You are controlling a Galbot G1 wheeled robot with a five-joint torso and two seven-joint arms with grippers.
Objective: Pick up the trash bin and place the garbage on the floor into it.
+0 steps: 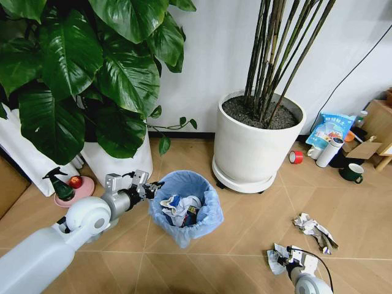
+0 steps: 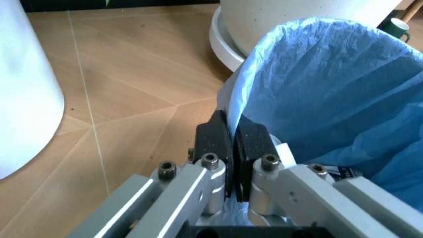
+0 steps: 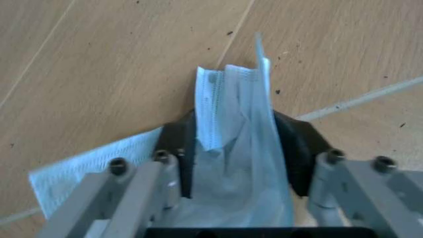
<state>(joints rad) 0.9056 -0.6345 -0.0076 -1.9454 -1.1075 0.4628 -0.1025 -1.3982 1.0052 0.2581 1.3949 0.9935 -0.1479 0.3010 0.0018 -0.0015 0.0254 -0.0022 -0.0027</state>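
Head view — left pincer [image 1: 149,187] grips trash bin [image 1: 187,208] rim.

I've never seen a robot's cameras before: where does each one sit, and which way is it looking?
Head: high on the robot, looking down at the bin, floor and pots; both arms show.
Left wrist: behind the left pincer, shut on the bin's blue bag.
Right wrist: behind the right pincer, closing on a pale blue face mask just over the floor.
Shared: head and left wrist both show the bin, that pincer and the white pot.
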